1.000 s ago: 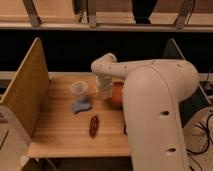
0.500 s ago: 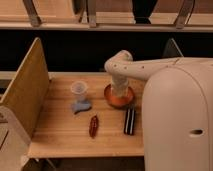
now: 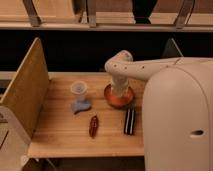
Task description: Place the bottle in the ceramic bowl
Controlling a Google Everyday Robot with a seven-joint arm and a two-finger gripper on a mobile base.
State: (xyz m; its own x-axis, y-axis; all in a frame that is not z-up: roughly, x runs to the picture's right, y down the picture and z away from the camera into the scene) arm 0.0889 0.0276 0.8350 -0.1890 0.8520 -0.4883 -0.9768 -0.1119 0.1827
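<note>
The wooden table (image 3: 65, 132) occupies the centre and lower left of the frame. A tilted wooden side panel (image 3: 25, 92) stands along its left edge.

The ceramic bowl (image 3: 119, 97) sits just right of frame centre, on the table's right half. It is shallow, round and reddish-orange.

The robot's white arm (image 3: 131, 67) enters from the large white body (image 3: 177, 120) at the right of the frame. It bends at an elbow above the bowl and points straight down towards it. The gripper (image 3: 120, 89) is at the lower end of the arm, directly over the bowl's interior and well above it. Whether it is closed or spread cannot be told from this view.

The bottle cannot be picked out as a separate item. A pale shape at the gripper, above the bowl, may be the bottle or part of the wrist.

A clear plastic cup (image 3: 79, 89) stands upright to the left of the bowl, apart from it. A flat blue-grey item (image 3: 80, 105) lies just below the cup. A dark red elongated object (image 3: 93, 125) lies lower, near the table's front. A black rectangular object (image 3: 129, 121) lies below the bowl, near the robot's body.
</note>
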